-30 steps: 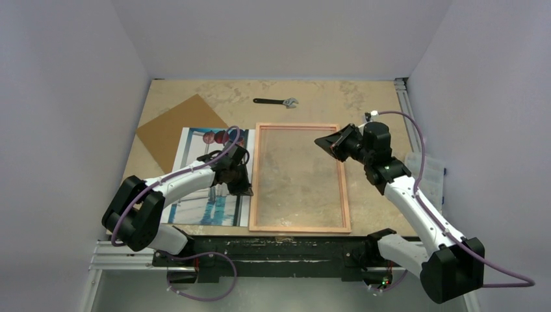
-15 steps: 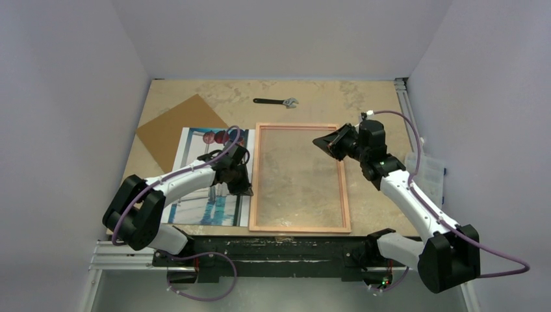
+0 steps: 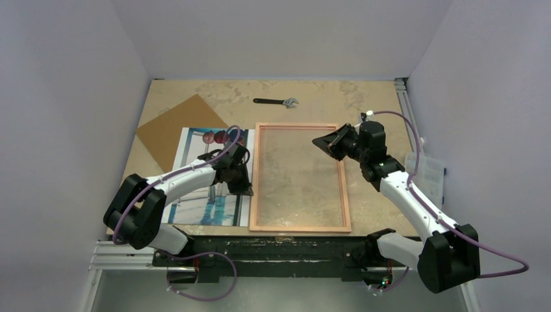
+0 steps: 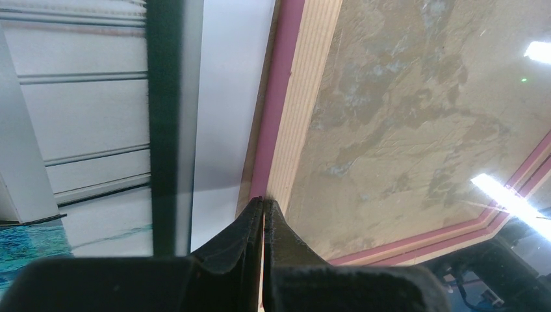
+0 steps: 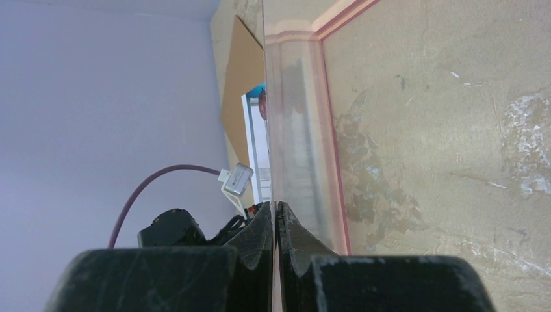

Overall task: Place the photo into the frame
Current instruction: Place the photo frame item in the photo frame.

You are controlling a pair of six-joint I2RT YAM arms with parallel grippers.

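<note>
From above we see the frame (image 3: 299, 125) lying flat in the middle of the table (image 3: 370, 104), its long sides running near to far. The photo (image 3: 195, 149) lies picture side up just left of it, partly under the left arm. A brown board (image 3: 172, 127) lies at an angle beyond the photo's far left corner, its near corner touching or under the photo (we cannot tell which). A wrench (image 3: 276, 101) lies well apart, at the far side of the table. The left gripper (image 3: 244, 190) sits low at the frame's left rail, and the right gripper (image 3: 318, 140) points left over the frame's far right part.

In the left wrist view we see the left gripper (image 4: 263, 203) with its fingers pressed together, the tips at the frame (image 4: 305, 97), where its pink strip meets the wood-coloured one. Whether anything thin is pinched there we cannot tell. The photo (image 4: 97, 117) fills the left side.

In the right wrist view the right gripper (image 5: 274, 207) has its fingers clamped on a thin clear sheet seen edge-on, which we take for the pane (image 5: 292, 130) of the frame (image 5: 334, 23). Beyond it we see the board (image 5: 243, 78) and a sliver of the photo (image 5: 256, 140).
</note>
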